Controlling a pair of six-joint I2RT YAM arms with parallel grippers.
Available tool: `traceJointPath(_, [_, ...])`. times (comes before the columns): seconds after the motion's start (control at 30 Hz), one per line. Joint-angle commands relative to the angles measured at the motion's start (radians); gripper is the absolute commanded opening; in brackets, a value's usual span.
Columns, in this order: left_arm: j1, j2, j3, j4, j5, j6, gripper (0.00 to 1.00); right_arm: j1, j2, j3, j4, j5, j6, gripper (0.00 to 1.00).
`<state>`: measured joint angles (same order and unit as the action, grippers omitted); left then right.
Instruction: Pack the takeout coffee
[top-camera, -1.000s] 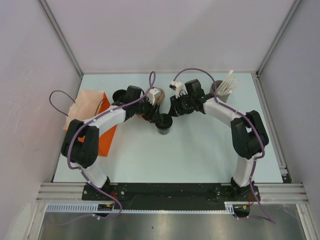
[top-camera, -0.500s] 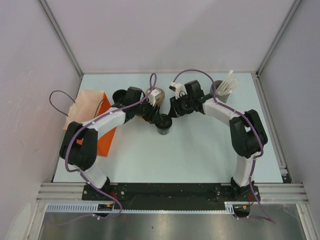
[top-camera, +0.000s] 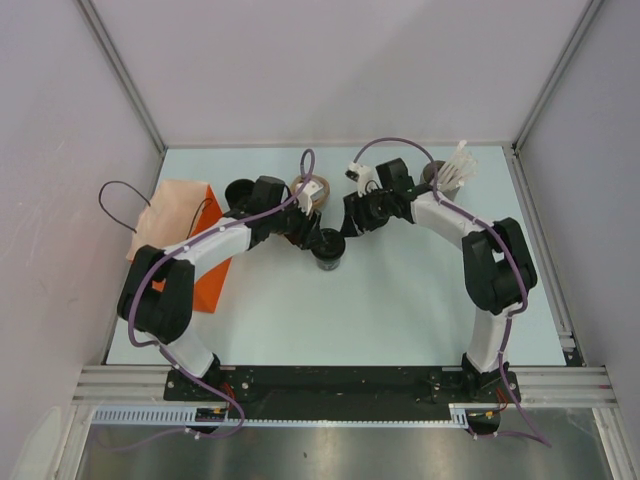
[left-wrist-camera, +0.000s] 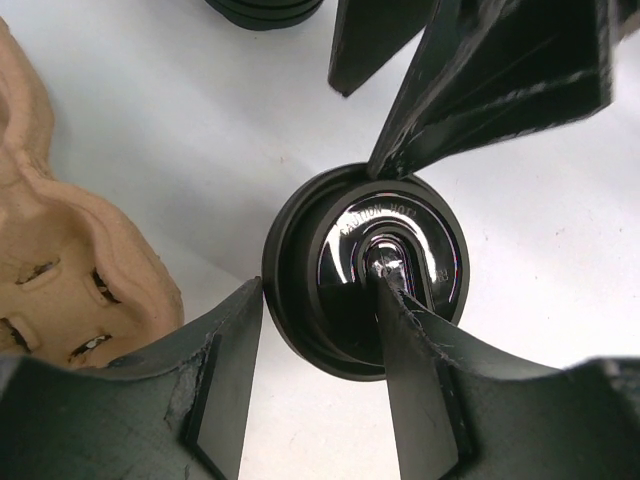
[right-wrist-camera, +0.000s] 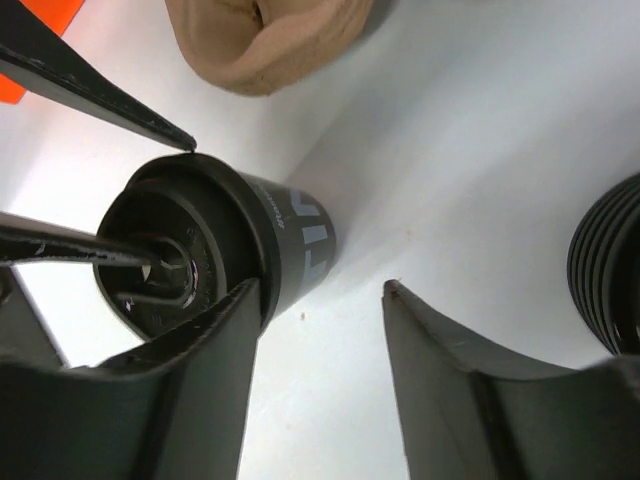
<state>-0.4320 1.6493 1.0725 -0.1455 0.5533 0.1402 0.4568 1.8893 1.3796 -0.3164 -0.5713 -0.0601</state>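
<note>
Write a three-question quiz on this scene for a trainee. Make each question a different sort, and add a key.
1. True or false: the coffee cup stands between the fingers of the right gripper.
2. Which of these sits closest to the cup? A. the orange bag B. the brown cup carrier C. the holder of white sticks
3. Fill in: one finger of the left gripper lies over the middle of the cup's ____.

Key
1. False. The cup stands beside one finger, and the gap between the two is empty.
2. B
3. lid
</note>
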Motion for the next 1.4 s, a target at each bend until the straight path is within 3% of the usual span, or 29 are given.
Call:
traceJointPath(0.0, [-0.005, 0.014, -0.008, -0.114, -0.036, 0.033, 0.54, -0.056, 0.025, 0.079, -0.157, -0.125, 0.014, 0.62])
traceJointPath(0.17, [-0.005, 0.021, -0.002, -0.112, -0.035, 0.027, 0.54, -0.075, 0.039, 0.104, -0.181, -0.226, 0.055, 0.68])
traceJointPath(0.4, [-0.007, 0.029, 0.007, -0.109, -0.032, 0.021, 0.54, -0.101, 0.034, 0.113, -0.138, -0.249, 0.108, 0.69])
traceJointPath(0.9, [-0.005, 0.032, 0.017, -0.109, -0.027, 0.015, 0.54, -0.012, 0.114, 0.153, -0.112, -0.240, 0.161, 0.72])
traceJointPath(1.0, [-0.005, 0.032, 0.014, -0.108, -0.026, 0.015, 0.54, -0.003, 0.132, 0.165, -0.113, -0.236, 0.169, 0.69])
traceJointPath(1.17, [-0.005, 0.029, 0.010, -0.108, -0.029, 0.018, 0.54, -0.004, 0.148, 0.168, -0.119, -0.245, 0.172, 0.50])
traceJointPath(1.37, [-0.005, 0.018, 0.021, -0.111, 0.005, 0.010, 0.56, -0.001, 0.166, 0.156, -0.141, -0.243, 0.152, 0.45])
